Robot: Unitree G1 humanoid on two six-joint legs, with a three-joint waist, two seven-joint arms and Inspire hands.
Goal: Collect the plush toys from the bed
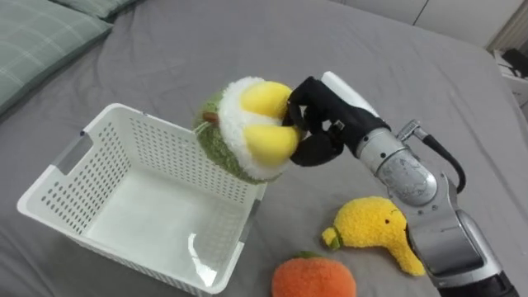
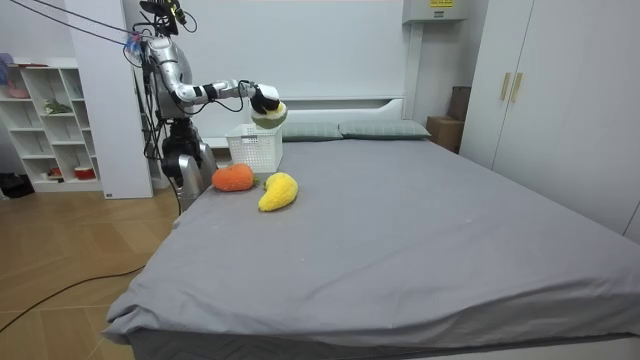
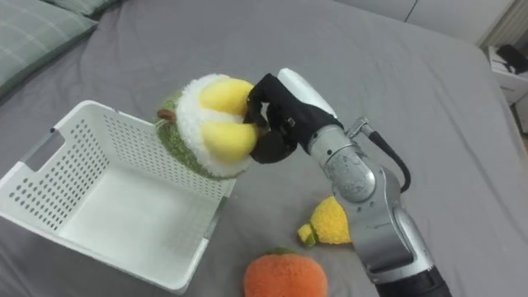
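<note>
The green, white and yellow plush toy (image 1: 247,124) sits over the right rim of the white basket (image 1: 157,144), clamped in my right robot hand (image 1: 322,120). On the grey bed (image 1: 247,41), nearer and right of the basket, lie an orange plush (image 1: 313,278) and a yellow plush (image 1: 371,227).

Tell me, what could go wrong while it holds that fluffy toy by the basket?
The right hand holds the green, white and yellow plush toy over the rim of the white basket, not its middle; released here, it might catch the rim and tumble onto the bed. The basket looks light, so a bump could shove it.
</note>
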